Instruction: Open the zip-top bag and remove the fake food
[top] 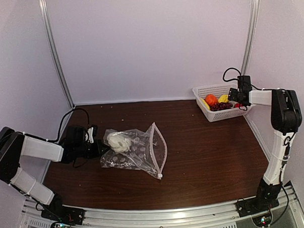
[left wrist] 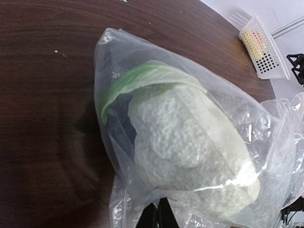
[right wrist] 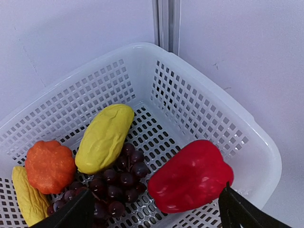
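Observation:
The clear zip-top bag (top: 138,151) lies on the dark table with its pinkish-white zip strip (top: 161,150) gaping to the right. A white cauliflower with a green leaf (top: 118,142) sits inside its left end. My left gripper (top: 94,147) is shut on the bag's closed end; in the left wrist view its gripper (left wrist: 161,217) pinches the plastic (left wrist: 114,156) just below the cauliflower (left wrist: 190,147). My right gripper (right wrist: 156,205) hangs open over the white basket (right wrist: 142,50). A red pepper (right wrist: 190,175) lies in the basket between the fingers, close to the right one.
The basket (top: 202,100) stands at the back right corner against the walls. It also holds a yellow piece (right wrist: 104,137), an orange piece (right wrist: 49,165), dark purple grapes (right wrist: 116,183) and another yellow piece (right wrist: 26,194). White walls enclose the table.

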Robot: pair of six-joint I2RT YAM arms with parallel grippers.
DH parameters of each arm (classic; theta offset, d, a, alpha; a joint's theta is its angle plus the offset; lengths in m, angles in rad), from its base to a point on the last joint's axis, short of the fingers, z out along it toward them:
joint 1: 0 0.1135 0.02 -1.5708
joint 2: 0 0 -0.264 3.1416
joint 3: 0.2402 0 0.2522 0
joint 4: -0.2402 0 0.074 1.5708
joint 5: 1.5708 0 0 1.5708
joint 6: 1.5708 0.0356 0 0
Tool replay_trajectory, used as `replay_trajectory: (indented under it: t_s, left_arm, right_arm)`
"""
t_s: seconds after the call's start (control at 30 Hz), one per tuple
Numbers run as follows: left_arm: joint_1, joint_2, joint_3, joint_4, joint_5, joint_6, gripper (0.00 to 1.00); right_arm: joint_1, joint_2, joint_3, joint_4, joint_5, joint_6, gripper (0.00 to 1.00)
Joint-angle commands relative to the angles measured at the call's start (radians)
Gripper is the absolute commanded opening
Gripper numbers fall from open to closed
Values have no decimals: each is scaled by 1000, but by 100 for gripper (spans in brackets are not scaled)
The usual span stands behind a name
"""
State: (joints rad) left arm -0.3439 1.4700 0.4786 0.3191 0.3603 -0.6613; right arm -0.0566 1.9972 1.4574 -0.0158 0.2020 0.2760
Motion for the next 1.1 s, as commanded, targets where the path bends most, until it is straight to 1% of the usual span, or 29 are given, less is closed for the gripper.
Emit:
replay_trajectory:
  t_s: [0.0, 0.17, 0.23, 0.37, 0.47, 0.53, 0.63, 0.77, 0.93, 1.07]
  left_arm:
    - [-10, -27, -3, -9, -13, 26, 0]
    - [-43, -69, 3, -50, -51, 49, 0]
    - [-62, -99, 0, -71, -77, 64, 0]
    - [-86, -158, 0, -115, -116, 89, 0]
    - [-92, -178, -2, -124, -119, 96, 0]
    - [-94, -180, -1, -124, -114, 102, 0]
    - [-101, -184, -1, -124, -115, 107, 0]
    - [-107, -183, -5, -111, -112, 109, 0]
    - [-116, -172, -2, -100, -108, 111, 0]
    - [-121, -166, -1, -91, -109, 111, 0]
  right_arm:
    - [11, -52, -10, -24, -37, 6, 91]
    - [71, -156, -179, 54, -143, 38, 85]
    - [123, -208, -257, 89, -195, 46, 83]
    - [268, -338, -408, 140, -275, 36, 78]
    - [387, -423, -485, 134, -328, 24, 73]
    - [454, -474, -531, 140, -368, 36, 66]
    - [529, -541, -591, 157, -429, 45, 58]
    - [606, -561, -636, 156, -521, 59, 48]
    - [726, -541, -676, 214, -554, 100, 35]
    - [786, -484, -678, 269, -562, 100, 30]
